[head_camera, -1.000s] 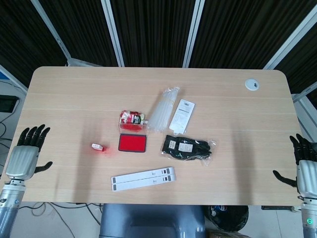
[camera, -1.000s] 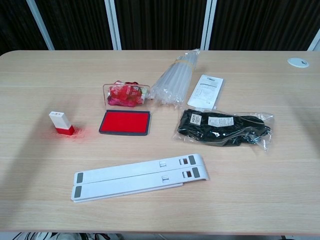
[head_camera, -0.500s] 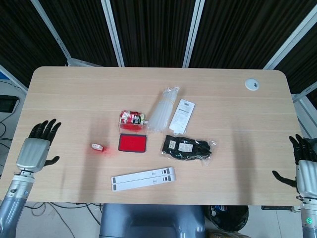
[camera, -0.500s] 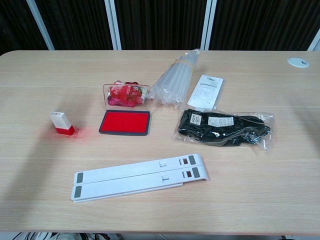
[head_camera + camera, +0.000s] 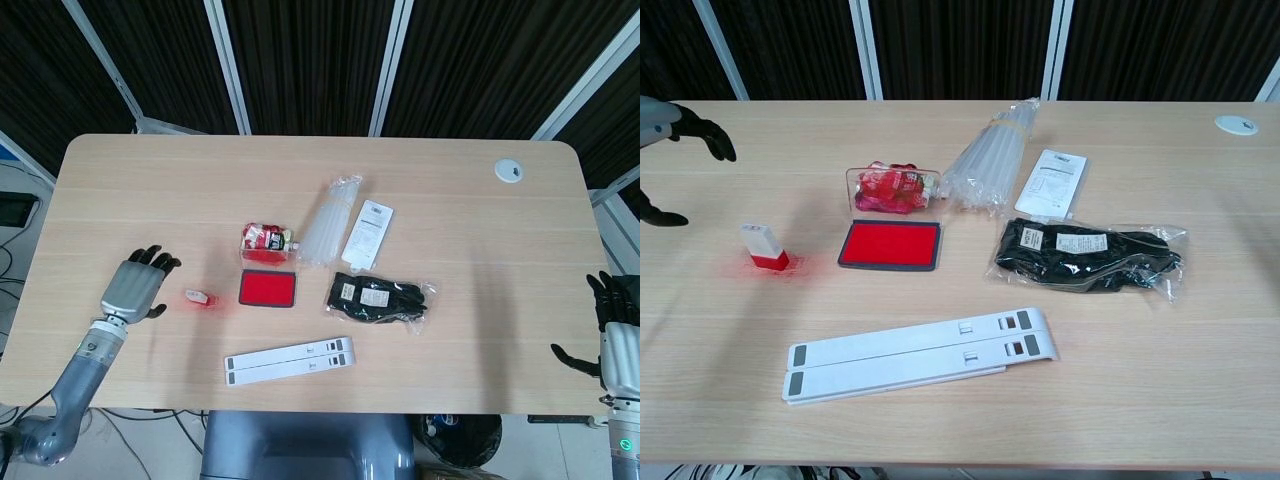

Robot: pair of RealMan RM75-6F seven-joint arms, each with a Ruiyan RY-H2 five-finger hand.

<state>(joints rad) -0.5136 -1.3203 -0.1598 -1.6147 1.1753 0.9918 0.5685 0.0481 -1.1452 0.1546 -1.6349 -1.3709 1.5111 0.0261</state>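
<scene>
dark slatted panels with white struts stand behind the pale wooden table.

from the head view, my left hand hangs over the table's left part, fingers apart and holding nothing, just beside the small red-and-white stamp and not touching it. the stamp lies left of the red ink pad, with a clear box of red bits behind the pad. further right i see a bundle of clear sticks in plastic, a white card and a black item in a clear bag; a folded white stand lies nearest me. my right hand is at the table's right edge, fingers spread, empty, well apart from everything.

in the chest view, only the dark fingertips of the left hand show at the upper left, above the stamp, which stands upright on its red base with a red glow on the wood around it. i judge it light, rigid and smooth, easy to topple. i'd pinch the white upper body across its sides, thumb against a finger, keeping off the red base.
</scene>
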